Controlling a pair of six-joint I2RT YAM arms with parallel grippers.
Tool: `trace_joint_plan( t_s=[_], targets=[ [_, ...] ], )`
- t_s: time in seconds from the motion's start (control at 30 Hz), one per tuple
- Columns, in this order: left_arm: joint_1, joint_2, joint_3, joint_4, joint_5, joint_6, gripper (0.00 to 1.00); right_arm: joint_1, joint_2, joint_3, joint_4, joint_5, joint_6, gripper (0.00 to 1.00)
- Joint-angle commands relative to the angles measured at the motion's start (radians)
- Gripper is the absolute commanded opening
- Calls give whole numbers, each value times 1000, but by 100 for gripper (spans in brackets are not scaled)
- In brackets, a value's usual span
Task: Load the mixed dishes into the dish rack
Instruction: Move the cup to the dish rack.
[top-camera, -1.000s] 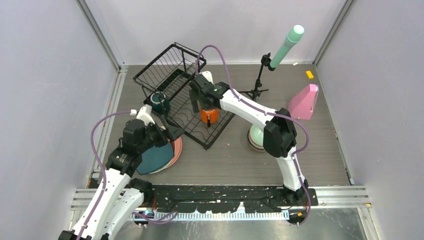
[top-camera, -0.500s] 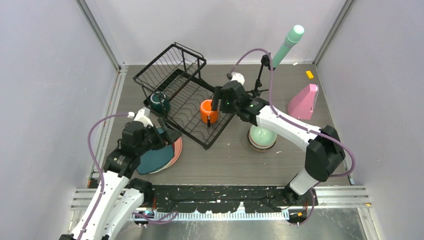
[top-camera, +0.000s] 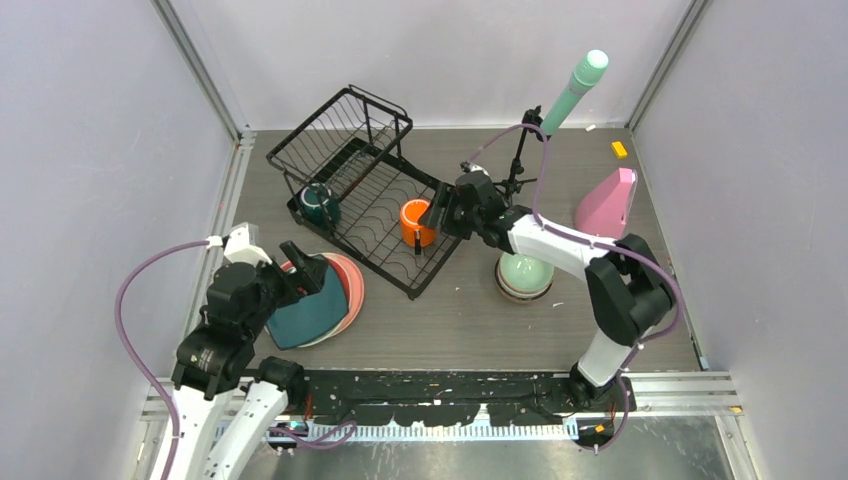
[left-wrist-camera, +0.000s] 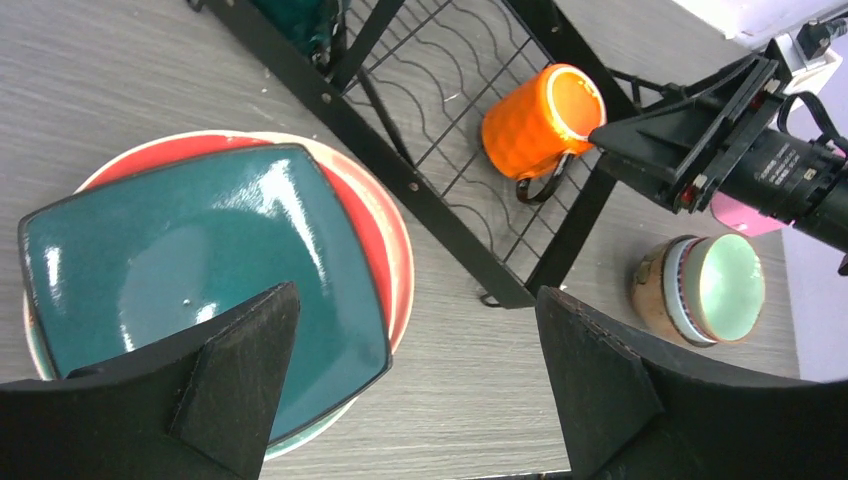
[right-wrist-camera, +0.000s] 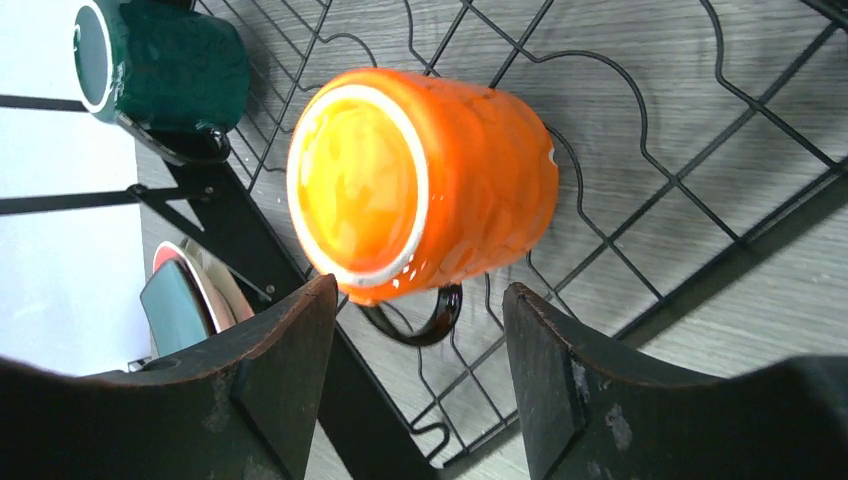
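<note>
The black wire dish rack (top-camera: 370, 265) stands at the back left, angled. An orange mug (top-camera: 416, 222) stands in its near end and a dark green mug (top-camera: 320, 205) at its left side. My right gripper (top-camera: 440, 215) hovers just right of the orange mug (right-wrist-camera: 430, 180), open, with nothing between its fingers. A dark teal plate (left-wrist-camera: 200, 270) tops a stack of reddish and pink plates (left-wrist-camera: 375, 240) on the table before the rack. My left gripper (left-wrist-camera: 415, 295) hangs open above the stack's back edge. Stacked bowls (top-camera: 524, 272), mint on top, sit to the right.
A mint cylinder (top-camera: 575, 85) leans on a black tripod (top-camera: 515, 170) behind the right arm. A pink wedge (top-camera: 608, 205) and a small yellow block (top-camera: 619, 149) lie at the back right. Metal rails and grey walls bound the table.
My right gripper has drawn back to the right off the orange mug, which stays in the rack, and its jaws have narrowed. My left arm has pulled back towards the near left.
</note>
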Motion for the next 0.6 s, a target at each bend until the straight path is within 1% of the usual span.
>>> trace_joint_plan(
  t_s=[0.0, 0.13, 0.23, 0.43, 0.57],
  targets=[
    [1, -44, -18, -27, -52, -14, 92, -13, 80, 93, 103, -53, 49, 68],
    [1, -51, -30, -18, -47, -27, 93, -15, 140, 129, 117, -54, 58, 70],
    [1, -34, -35, -18, -27, -30, 94, -14, 185, 136, 192, -85, 59, 70],
    [1, 13, -41, 16, 28, -37, 94, -13, 308, 240, 233, -107, 126, 73],
    [1, 32, -43, 23, 59, -47, 94, -13, 396, 365, 163, -146, 141, 75]
  ],
)
